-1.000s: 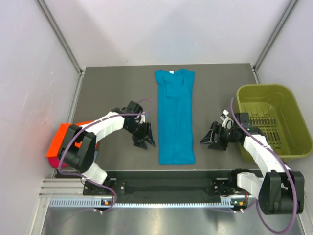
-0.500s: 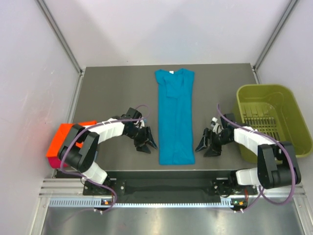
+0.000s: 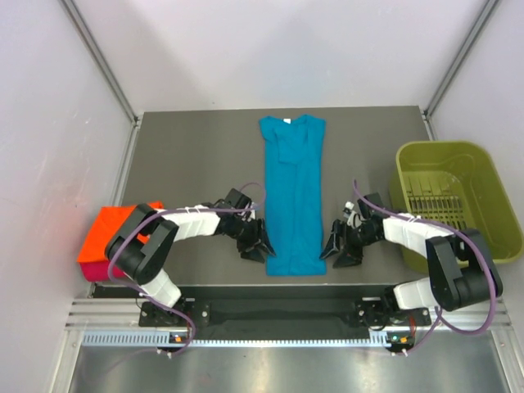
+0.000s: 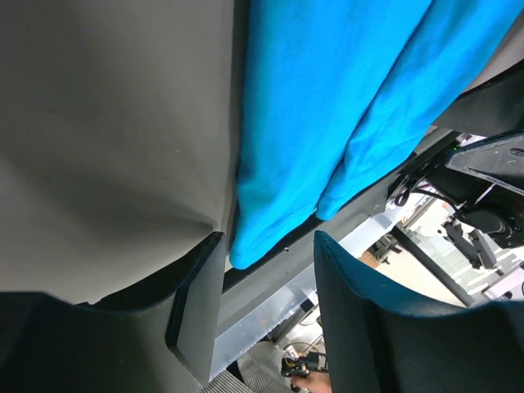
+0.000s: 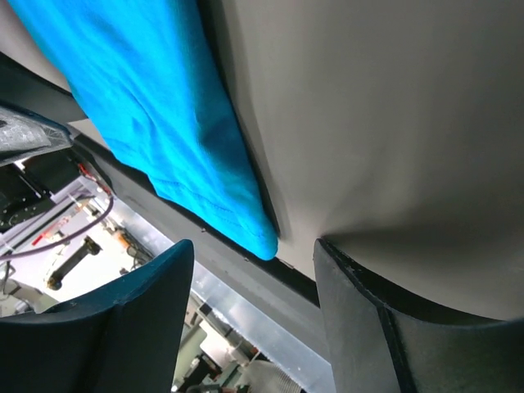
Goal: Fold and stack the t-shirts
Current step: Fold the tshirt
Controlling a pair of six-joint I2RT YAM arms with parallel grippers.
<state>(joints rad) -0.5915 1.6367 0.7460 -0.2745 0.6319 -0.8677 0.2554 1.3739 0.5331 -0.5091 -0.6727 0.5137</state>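
Note:
A teal-blue t-shirt (image 3: 293, 192) lies in a long narrow strip down the middle of the table, white neck label at the far end. My left gripper (image 3: 257, 244) is open, low at the shirt's near left corner (image 4: 246, 246), which sits just ahead of the jaws. My right gripper (image 3: 338, 250) is open, low at the near right corner (image 5: 258, 237), also just ahead of its jaws. An orange folded t-shirt (image 3: 110, 233) lies on a magenta-pink one (image 3: 113, 270) at the table's left edge.
An olive-green plastic basket (image 3: 483, 201) stands at the right edge of the table. The table's near edge (image 3: 295, 282) runs just below the shirt's hem. Slanted frame posts stand at both far corners.
Both grippers have moved inward and toward the near edge, closing on the shirt's two near corners. The shirt has not moved.

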